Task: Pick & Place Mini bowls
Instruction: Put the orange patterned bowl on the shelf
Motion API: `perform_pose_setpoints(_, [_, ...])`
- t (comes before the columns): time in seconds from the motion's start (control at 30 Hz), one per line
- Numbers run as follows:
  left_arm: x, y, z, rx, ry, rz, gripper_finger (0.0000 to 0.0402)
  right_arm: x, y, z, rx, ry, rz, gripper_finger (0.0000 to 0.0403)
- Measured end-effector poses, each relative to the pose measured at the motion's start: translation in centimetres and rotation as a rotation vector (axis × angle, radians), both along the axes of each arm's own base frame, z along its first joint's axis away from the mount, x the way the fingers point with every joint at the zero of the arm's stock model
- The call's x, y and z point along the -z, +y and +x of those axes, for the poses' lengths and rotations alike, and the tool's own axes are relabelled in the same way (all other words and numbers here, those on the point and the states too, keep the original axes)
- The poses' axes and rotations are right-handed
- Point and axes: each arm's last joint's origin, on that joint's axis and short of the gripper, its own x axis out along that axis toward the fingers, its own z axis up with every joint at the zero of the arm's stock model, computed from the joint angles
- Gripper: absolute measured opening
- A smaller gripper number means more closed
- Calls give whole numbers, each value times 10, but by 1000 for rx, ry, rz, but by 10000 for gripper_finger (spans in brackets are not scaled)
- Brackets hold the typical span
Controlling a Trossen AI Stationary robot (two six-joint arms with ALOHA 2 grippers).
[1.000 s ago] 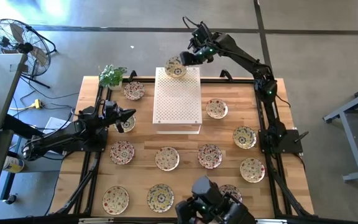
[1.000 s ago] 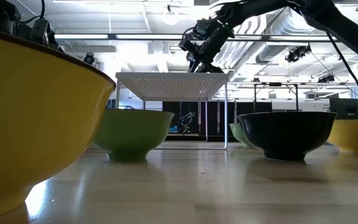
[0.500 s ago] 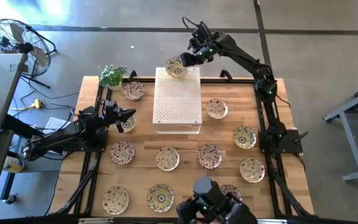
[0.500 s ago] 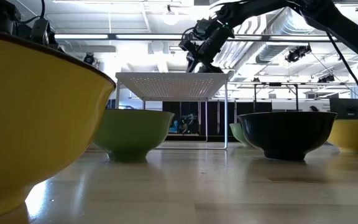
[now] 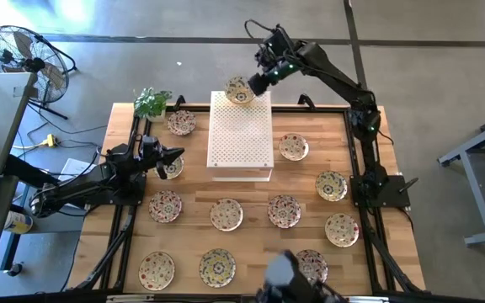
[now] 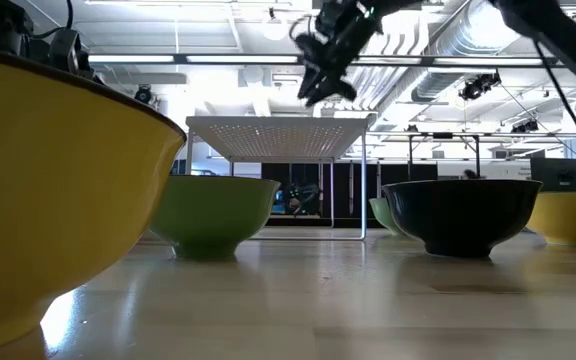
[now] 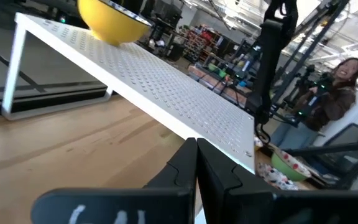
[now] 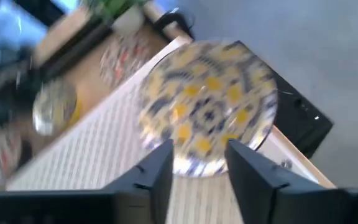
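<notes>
A mini bowl [image 5: 240, 90] with a yellow and blue pattern [image 8: 207, 115] sits on its base at the far edge of the white perforated block [image 5: 241, 139]. My right gripper [image 5: 257, 85] is open above and just to the right of it, slanting down, with its fingers [image 8: 160, 168] clear of it. In the low view the right gripper [image 6: 313, 93] hangs above the block [image 6: 278, 135]. Several more mini bowls, such as one [image 5: 293, 147] and another [image 5: 226, 215], lie on the wooden table. My left gripper [image 5: 178, 155] waits shut and level at the table's left, over one bowl [image 5: 171, 168].
A potted plant [image 5: 151, 103] stands at the table's far left corner. Black frame rails [image 5: 359, 168] run along both sides. A fan [image 5: 23, 55] stands on the floor beyond the table. A person [image 7: 337, 87] is in the room behind the block.
My right gripper has risen away from the block and rolled at the wrist. The bowl stays where it was on the block's far edge.
</notes>
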Motion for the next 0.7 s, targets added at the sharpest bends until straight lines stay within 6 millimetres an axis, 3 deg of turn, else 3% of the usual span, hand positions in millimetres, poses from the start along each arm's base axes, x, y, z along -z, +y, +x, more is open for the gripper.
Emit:
perform_pose_setpoints(0.2, [-3, 0, -1, -4, 5, -3, 3, -24, 57, 7, -227, 70, -178, 13])
perform_pose_setpoints(0.37, [-7, 0, -2, -22, 13, 10, 3, -32, 92, 25, -341, -13, -268, 13])
perform_pose_setpoints(0.5, [-7, 0, -2, -44, 30, 21, 3, -19, 111, 35, -391, -122, -323, 3])
perform_pose_setpoints(0.6, [-7, 1, -3, -63, 32, 21, 3, -10, 124, 29, -384, -249, -359, 2])
perform_pose_setpoints(0.7, [-7, 1, -3, -61, 21, -11, 3, -4, 141, 8, -346, -365, -403, 2])
